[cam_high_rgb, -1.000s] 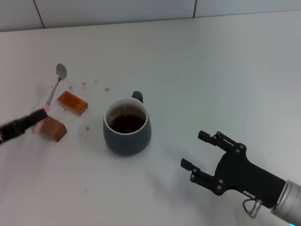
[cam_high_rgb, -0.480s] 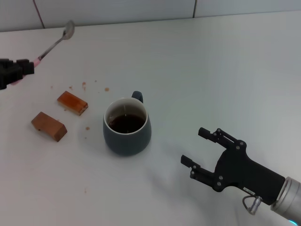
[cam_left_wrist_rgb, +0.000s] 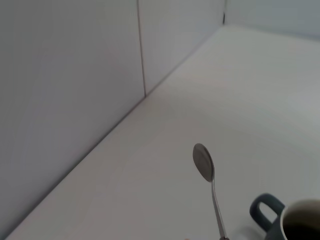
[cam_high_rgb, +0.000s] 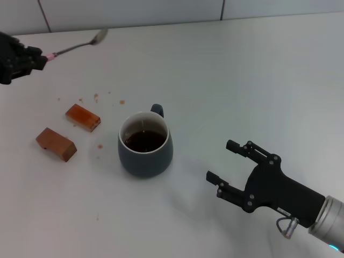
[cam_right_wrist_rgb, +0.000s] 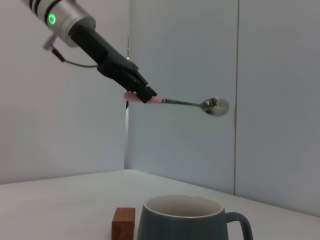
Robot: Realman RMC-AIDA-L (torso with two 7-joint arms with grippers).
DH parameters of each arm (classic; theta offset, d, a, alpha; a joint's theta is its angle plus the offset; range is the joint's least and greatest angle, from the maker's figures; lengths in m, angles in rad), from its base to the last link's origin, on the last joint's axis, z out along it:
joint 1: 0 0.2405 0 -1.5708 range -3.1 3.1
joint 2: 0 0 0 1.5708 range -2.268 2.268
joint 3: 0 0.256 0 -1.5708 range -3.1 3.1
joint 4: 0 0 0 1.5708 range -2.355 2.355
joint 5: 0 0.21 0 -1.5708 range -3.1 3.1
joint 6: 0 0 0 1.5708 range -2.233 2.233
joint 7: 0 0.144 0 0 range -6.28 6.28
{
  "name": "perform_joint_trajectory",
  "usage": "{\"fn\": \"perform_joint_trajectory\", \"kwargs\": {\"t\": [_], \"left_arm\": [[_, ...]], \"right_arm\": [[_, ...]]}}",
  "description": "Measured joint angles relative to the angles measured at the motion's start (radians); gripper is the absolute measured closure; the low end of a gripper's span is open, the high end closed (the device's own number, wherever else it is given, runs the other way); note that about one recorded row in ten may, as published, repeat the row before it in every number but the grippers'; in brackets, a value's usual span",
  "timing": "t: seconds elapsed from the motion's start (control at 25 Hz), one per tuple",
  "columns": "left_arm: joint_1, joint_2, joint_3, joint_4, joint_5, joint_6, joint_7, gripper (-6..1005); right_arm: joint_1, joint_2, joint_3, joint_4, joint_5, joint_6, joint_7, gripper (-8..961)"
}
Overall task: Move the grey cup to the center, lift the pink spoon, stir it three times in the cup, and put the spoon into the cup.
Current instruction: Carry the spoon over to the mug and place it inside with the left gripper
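The grey cup (cam_high_rgb: 145, 144) stands near the middle of the white table with dark liquid inside, handle pointing away; it also shows in the right wrist view (cam_right_wrist_rgb: 182, 220) and the left wrist view (cam_left_wrist_rgb: 295, 222). My left gripper (cam_high_rgb: 33, 59) is at the far left, raised, shut on the pink handle of the pink spoon (cam_high_rgb: 75, 47), held roughly level high above the table. The spoon's silver bowl shows in the left wrist view (cam_left_wrist_rgb: 203, 162) and the right wrist view (cam_right_wrist_rgb: 216, 106). My right gripper (cam_high_rgb: 228, 161) is open and empty, right of the cup.
Two reddish-brown wooden blocks (cam_high_rgb: 83, 117) (cam_high_rgb: 56, 144) lie left of the cup with a few crumbs around them; one shows in the right wrist view (cam_right_wrist_rgb: 123, 223). A tiled wall (cam_high_rgb: 134, 11) runs along the table's far edge.
My left gripper lifted the spoon off the table by the blocks and carried it up and toward the far left. The right gripper stayed almost still.
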Motion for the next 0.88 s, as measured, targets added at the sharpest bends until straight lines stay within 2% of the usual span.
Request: {"fn": "perform_joint_trajectory", "kwargs": {"t": [0.04,0.08,0.2,0.36,0.48,0.72,0.88], "left_arm": [[0.0,0.0,0.0,0.0,0.0,0.0,0.0,851],[-0.027,-0.01,0.088,0.098,0.067,0.029,-0.024,851],[-0.048,-0.012,0.165,0.168,0.104,0.049,-0.047,849],[-0.106,-0.011,0.209,0.248,0.17,0.101,-0.065,847],[-0.142,-0.014,0.251,0.285,0.228,0.14,-0.065,845],[-0.156,-0.02,0.468,0.321,0.366,0.168,-0.069,842],[-0.173,-0.023,0.548,0.337,0.405,0.173,-0.083,840]], "right_arm": [[0.001,0.0,0.001,-0.001,0.001,0.0,0.0,194],[0.001,0.0,0.002,-0.001,0.001,0.0,0.0,194],[0.002,0.0,0.008,-0.003,0.001,0.001,0.0,194],[-0.003,0.0,0.013,-0.007,0.002,0.01,0.0,194],[-0.007,0.0,0.014,-0.008,0.002,0.012,0.0,194],[-0.008,0.0,0.014,-0.009,0.003,0.012,0.0,194],[-0.008,0.0,0.014,-0.011,0.003,0.015,0.0,194]]}}
